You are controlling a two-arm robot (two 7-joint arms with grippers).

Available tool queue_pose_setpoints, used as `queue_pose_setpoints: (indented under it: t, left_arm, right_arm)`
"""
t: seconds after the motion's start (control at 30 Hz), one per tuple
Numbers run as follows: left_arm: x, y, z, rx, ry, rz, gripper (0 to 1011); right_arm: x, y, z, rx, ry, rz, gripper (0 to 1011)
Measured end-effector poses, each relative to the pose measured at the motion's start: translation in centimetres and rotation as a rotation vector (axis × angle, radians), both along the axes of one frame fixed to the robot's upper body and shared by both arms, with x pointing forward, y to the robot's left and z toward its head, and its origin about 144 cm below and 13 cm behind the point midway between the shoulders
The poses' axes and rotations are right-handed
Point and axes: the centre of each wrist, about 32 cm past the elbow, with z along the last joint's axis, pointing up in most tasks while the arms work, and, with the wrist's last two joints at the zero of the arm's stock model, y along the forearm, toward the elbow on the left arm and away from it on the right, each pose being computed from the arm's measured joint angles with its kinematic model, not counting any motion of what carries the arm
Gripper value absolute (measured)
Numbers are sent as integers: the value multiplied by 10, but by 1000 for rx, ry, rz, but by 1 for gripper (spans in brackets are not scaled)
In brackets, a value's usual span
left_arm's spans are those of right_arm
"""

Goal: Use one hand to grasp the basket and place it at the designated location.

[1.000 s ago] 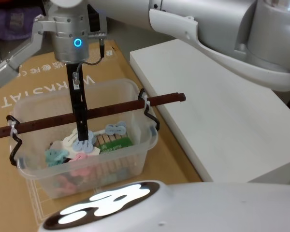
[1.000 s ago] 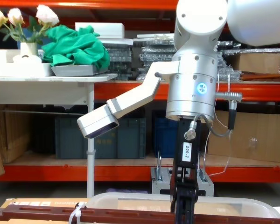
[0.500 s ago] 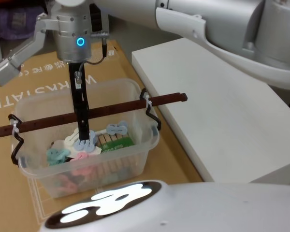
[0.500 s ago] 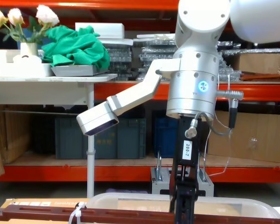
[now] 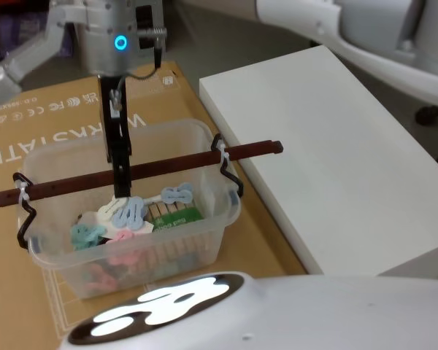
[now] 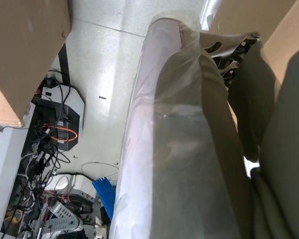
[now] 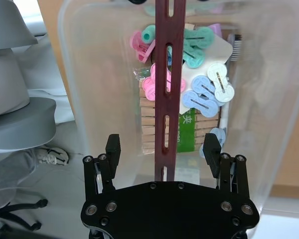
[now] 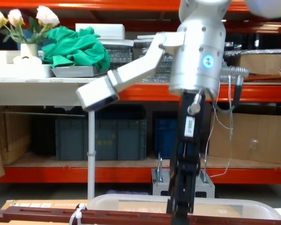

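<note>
Clear plastic basket (image 5: 217, 219) sits on a sheet of cardboard (image 5: 36, 124), just left of a white slab (image 5: 328, 160). A reddish-brown handle (image 5: 175, 164) spans the tub from side to side, sticking out past both walls. It is tied with white zip ties (image 5: 223, 155) to black wire hooks (image 5: 235, 186) on the rim. Pastel clothespins (image 5: 128, 215) and a pack of wooden ones with a green label lie piled on the bottom.

The right gripper (image 5: 122, 191) hangs straight down from its silver wrist, where a blue ring is lit. It meets the handle about midway along the bar. In the head view its dark fingers cross the bar, and their tips show against the clothespins.

In the right wrist view the gripper (image 7: 162, 149) is spread wide. The handle (image 7: 167, 89) runs up the middle between the two fingers (image 7: 113, 147), with a clear gap on each side, so neither pad touches it. Beneath lie the clothespins (image 7: 204, 94) and the basket wall (image 7: 84, 74).

From the chest view the gripper (image 8: 178, 206) drops to the handle (image 8: 107, 216) above the basket rim (image 8: 131, 199). Orange shelving with blue crates (image 8: 122, 138) stands behind.
</note>
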Motion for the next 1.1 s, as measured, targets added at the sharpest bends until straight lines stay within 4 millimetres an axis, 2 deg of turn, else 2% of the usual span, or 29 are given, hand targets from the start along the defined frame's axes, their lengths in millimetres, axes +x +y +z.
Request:
queue_pose_setpoints:
  t: [0.2,0.43,0.63,1.1]
  left_arm:
    - [0,0,0,0,0,0,0]
    - [0,0,0,0,0,0,0]
    - [0,0,0,0,0,0,0]
    - [0,0,0,0,0,0,0]
  right_arm:
    - [-10,-6,29,28,-50,3,1000]
    - [-14,-8,40,36,-76,1,1000]
    - [-21,-14,61,50,-131,-6,1000]
    - [-27,-18,70,54,-160,-11,1000]
